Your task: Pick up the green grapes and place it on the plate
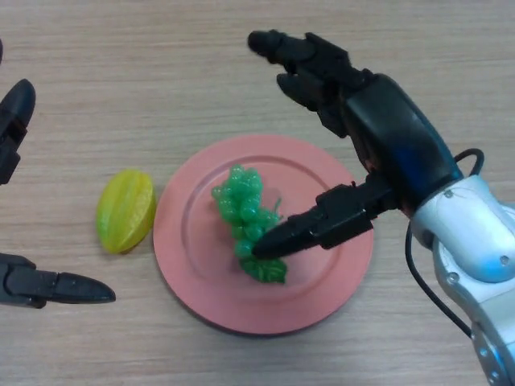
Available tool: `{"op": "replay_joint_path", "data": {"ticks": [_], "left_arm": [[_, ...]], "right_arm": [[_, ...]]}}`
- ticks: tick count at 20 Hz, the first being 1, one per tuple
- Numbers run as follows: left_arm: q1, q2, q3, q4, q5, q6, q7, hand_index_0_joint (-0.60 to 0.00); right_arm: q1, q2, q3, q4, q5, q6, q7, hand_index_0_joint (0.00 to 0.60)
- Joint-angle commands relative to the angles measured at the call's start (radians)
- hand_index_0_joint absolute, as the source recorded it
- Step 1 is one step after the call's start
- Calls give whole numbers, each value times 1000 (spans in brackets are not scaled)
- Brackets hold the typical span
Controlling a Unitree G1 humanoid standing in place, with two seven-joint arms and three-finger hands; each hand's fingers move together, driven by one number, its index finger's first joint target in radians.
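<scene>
Item one: grapes point(247, 223), a green bunch, lying on the plate point(322, 301) a little left of its centre, long axis running from the far end down toward the near rim, wholly inside the rim. Item two: plate, pink, round, flat on the wooden table point(121, 80), near the middle of the head view. Item three: right hand point(354, 104), black, entering from the right and spread over the plate's right half; fingers straight and reaching away past the far rim, thumb point(310, 229) stretched low across the plate with its tip at the bunch's near end, touching it or just short of it, which cannot be told from here. Nothing is curled round the fruit; the hand reads as released. Item four: left hand point(48, 285), at the left edge, well apart from the plate; only two dark parts show, one upper, one lower, both straight, holding nothing, idle. Item five: starfruit point(126, 210), yellow, on the table just beside the plate's left rim, not touching the grapes and no part of the task. Status, as a judgement: the placing looks done, since the bunch rests on the plate with no grasp on it. What appears left is only for the right hand to draw clear without the thumb dragging the bunch toward the rim.
</scene>
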Motion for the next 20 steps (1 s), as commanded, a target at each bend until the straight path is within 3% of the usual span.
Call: {"op": "replay_joint_path", "data": {"ticks": [1, 5, 10, 14, 20], "left_arm": [[-24, 34, 36, -75, -21, -126, 12, 0], [-38, 49, 31, -122, -30, -73, 15, 0], [-34, 29, 12, -157, -36, -42, 33, 0], [-40, 35, 10, -188, -27, -8, 64, 0], [-13, 4, -12, -201, 14, -47, 55, 0]], "right_arm": [[-13, 4, -91, -94, -17, -138, -5, 0], [113, 4, -160, -211, 15, -165, -14, 0], [284, -9, -239, -307, 78, -221, -34, 0], [328, -35, -222, -318, 89, -228, -52, 0], [351, -61, -252, -319, 130, -253, -28, 0]]}}
